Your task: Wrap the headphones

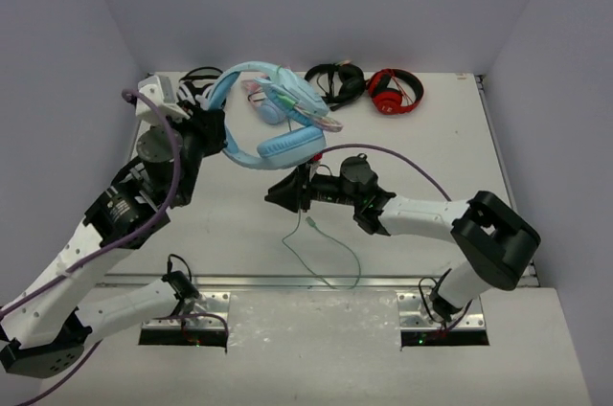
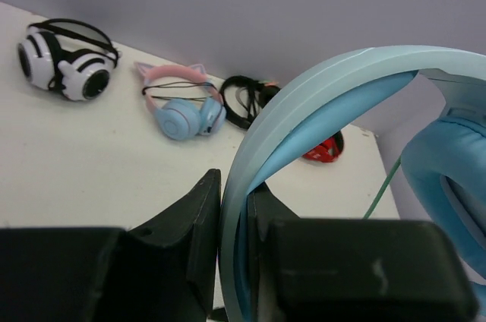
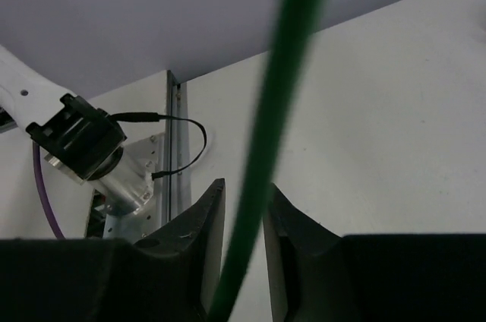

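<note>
I had the left tool (image 2: 235, 204) clamped on the wide headband (image 2: 319, 86), holding the light-blue headphones (image 1: 290, 146) up off the bench (image 1: 460, 167) near its far left corner, cups hanging toward the middle. The right tool (image 3: 244, 200) was partly open around the thin green cable (image 3: 282, 94) just below the cups. From there the cable dropped to the bench and lay in a loose loop near the front edge. A cat-ear pair (image 2: 182, 113) and a red pair (image 1: 395, 92) sat along the far edge.
</note>
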You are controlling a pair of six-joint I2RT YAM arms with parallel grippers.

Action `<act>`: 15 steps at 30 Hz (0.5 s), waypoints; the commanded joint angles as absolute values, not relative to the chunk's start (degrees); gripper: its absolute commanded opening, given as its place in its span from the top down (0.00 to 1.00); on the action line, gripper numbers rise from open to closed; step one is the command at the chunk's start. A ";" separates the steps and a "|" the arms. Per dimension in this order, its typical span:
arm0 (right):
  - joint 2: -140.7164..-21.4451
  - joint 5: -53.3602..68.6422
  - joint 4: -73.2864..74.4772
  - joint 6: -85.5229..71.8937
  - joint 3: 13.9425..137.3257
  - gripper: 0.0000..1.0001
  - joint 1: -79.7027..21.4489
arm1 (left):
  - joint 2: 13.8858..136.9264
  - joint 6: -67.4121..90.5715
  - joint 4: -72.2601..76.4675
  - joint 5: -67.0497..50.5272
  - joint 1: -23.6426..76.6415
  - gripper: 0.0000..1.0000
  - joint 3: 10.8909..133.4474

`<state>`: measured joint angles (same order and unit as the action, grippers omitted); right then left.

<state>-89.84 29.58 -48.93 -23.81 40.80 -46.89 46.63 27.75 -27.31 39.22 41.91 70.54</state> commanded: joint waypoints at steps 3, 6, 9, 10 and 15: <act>-85.52 26.63 -56.42 -25.48 34.46 0.97 -50.01 | 49.75 34.72 -18.29 57.30 41.66 1.00 75.68; -83.94 25.84 -58.88 -26.54 32.17 0.83 -52.20 | 49.92 35.68 -15.91 57.92 41.66 1.00 74.54; -83.32 25.66 -58.19 -26.72 32.52 0.67 -54.22 | 50.89 40.07 -17.66 59.06 41.66 1.00 75.32; -83.49 26.10 -58.36 -27.33 32.69 0.65 -54.75 | 51.50 40.60 -18.28 60.19 41.66 1.00 75.58; -86.13 27.60 -61.69 -30.23 32.78 0.58 -57.83 | 53.70 41.66 -19.42 64.77 41.66 1.00 76.55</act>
<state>-84.68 24.56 -59.83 -28.23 33.01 -54.98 53.56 33.58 -32.21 54.96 42.26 71.99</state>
